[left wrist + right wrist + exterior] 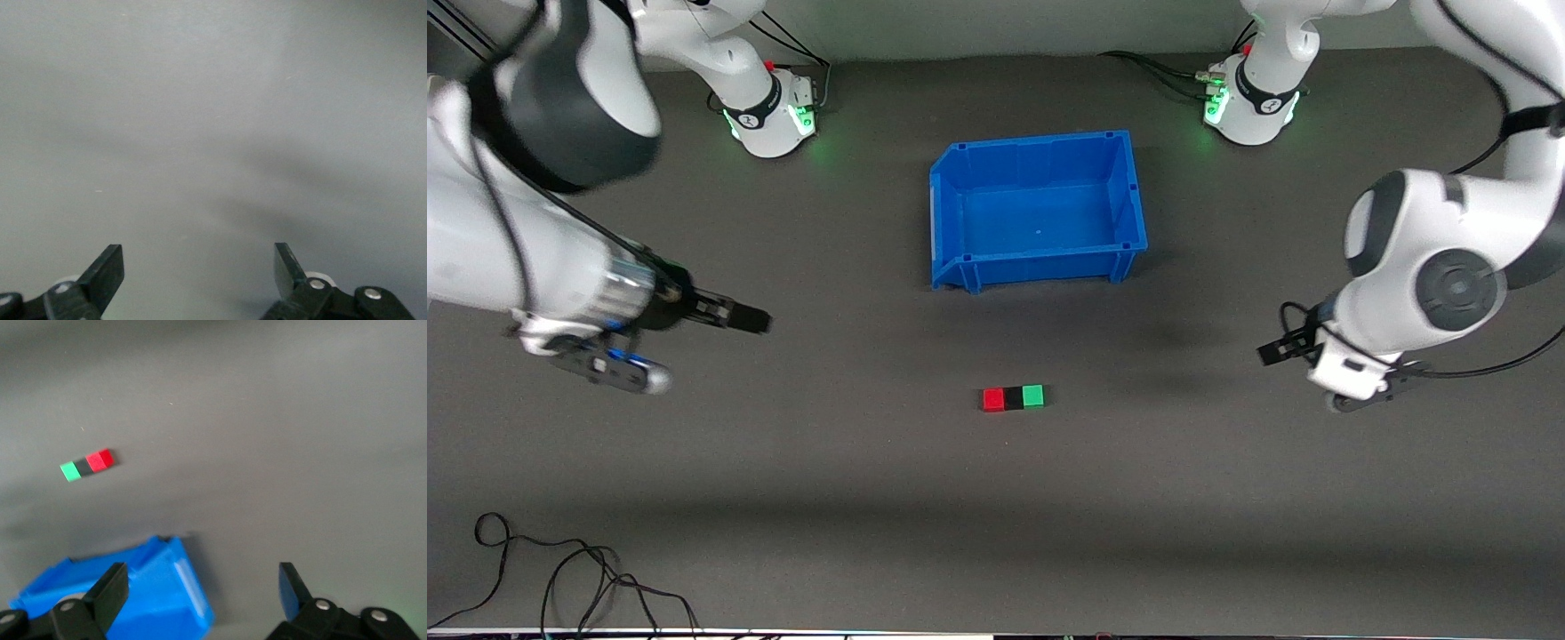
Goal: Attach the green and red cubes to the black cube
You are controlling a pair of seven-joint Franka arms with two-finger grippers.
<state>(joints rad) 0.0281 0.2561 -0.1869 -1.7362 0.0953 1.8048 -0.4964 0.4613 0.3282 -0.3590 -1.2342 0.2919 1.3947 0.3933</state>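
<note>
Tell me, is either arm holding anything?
No. The left gripper and right gripper are open and empty, away from the cubes on the table.

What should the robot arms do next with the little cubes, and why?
Probably nothing more than stay back. The red cube, black cube and green cube already sit joined in a row, and the left gripper and right gripper are open, away from them.

Three cubes (1014, 397); one blue bin (945, 218); two claws (754, 318)

Dark grey table (800, 498), loose cables (560, 578) at edge
</note>
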